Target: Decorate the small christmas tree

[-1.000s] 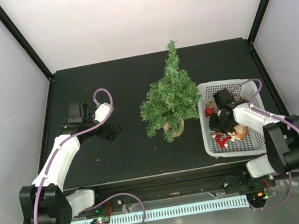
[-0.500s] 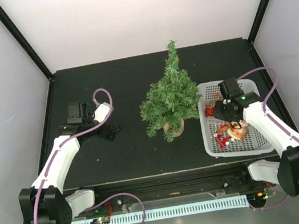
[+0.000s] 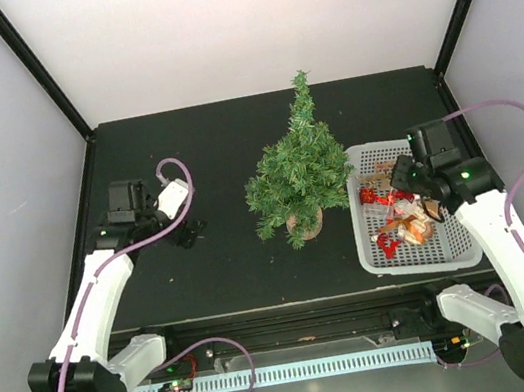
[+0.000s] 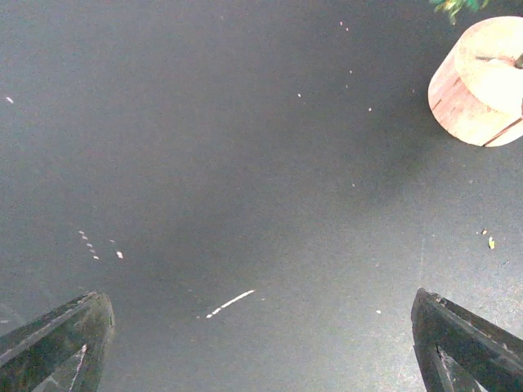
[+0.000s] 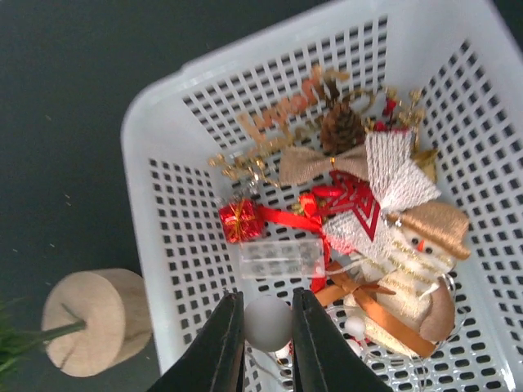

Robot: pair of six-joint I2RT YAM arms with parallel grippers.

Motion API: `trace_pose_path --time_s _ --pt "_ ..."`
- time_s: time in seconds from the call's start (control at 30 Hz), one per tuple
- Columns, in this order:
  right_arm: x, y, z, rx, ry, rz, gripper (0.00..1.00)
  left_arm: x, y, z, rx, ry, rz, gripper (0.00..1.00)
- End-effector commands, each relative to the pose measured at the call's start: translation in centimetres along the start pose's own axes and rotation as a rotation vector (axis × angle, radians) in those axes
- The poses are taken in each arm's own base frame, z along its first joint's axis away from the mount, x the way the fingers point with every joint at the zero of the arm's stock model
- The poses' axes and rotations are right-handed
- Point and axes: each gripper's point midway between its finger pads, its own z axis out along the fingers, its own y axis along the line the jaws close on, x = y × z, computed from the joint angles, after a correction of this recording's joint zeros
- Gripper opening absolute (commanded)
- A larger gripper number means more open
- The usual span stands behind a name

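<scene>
The small christmas tree (image 3: 298,171) stands mid-table on its round wooden base (image 3: 304,221), upright, with nothing hung on it that I can see. The base also shows in the left wrist view (image 4: 482,82) and the right wrist view (image 5: 94,322). My right gripper (image 5: 267,300) is shut on a small white ball (image 5: 267,324), raised over the white basket (image 5: 139,163). Thin wire trails from the ball down into the basket. From above, the right gripper (image 3: 408,177) hangs over the basket's far end. My left gripper (image 4: 261,339) is open over bare table, left of the tree.
The basket (image 3: 368,256) sits right of the tree. It holds a red gift box (image 5: 241,220), a clear battery case (image 5: 282,259), a pine cone (image 5: 341,126), a burlap bow (image 5: 319,163), a red star (image 5: 353,204) and a snowman figure (image 5: 425,241). Black frame posts stand at the table's far corners.
The right arm has risen and drawn back toward the basket's far right, carrying the white ball up. The left arm has shifted slightly left, still open.
</scene>
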Motion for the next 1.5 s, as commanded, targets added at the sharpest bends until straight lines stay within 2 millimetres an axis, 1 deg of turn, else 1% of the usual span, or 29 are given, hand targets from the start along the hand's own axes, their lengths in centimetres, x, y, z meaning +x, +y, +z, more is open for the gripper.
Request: trace_pose_path --time_s 0.0,0.23,0.37,0.5,0.6,0.87,0.97,1.17,1.3,1.47 --pt "-2.0 -0.4 -3.9 0.009 -0.092 -0.026 0.11 -2.1 0.1 -3.6 -0.054 -0.031 0.124 0.99" --pt "-4.6 0.4 -9.3 -0.075 -0.232 -0.008 0.11 -5.7 -1.3 -8.7 -0.074 -0.143 0.212 0.99" --pt "-5.8 0.6 -12.4 -0.12 -0.305 -0.008 0.11 -7.4 -2.0 -11.3 -0.075 -0.185 0.232 0.99" --pt "-6.7 0.4 -15.2 -0.131 -0.365 -0.014 0.11 -8.6 -2.8 -13.2 -0.062 -0.216 0.242 0.99" --pt "-7.5 0.4 -17.7 -0.161 -0.422 -0.004 0.12 -9.4 -3.4 -14.5 -0.05 -0.231 0.25 0.99" --pt "-9.3 1.6 -24.2 -0.287 -0.532 0.001 0.13 -11.2 -5.3 -17.9 -0.03 -0.28 0.324 0.99" --pt "-10.0 2.2 -26.2 -0.334 -0.564 0.01 0.13 -12.0 -6.3 -19.3 -0.003 -0.313 0.347 0.99" --pt "-11.7 4.1 -30.5 -0.455 -0.621 0.019 0.13 -12.8 -9.2 -20.9 0.123 -0.365 0.39 0.99" --pt "-12.2 5.7 -32.8 -0.551 -0.63 0.009 0.14 -12.5 -11.2 -21.0 0.209 -0.373 0.425 0.99" --pt "-12.6 6.8 -35.8 -0.652 -0.667 -0.003 0.16 -12.4 -12.8 -20.6 0.262 -0.371 0.462 0.99"
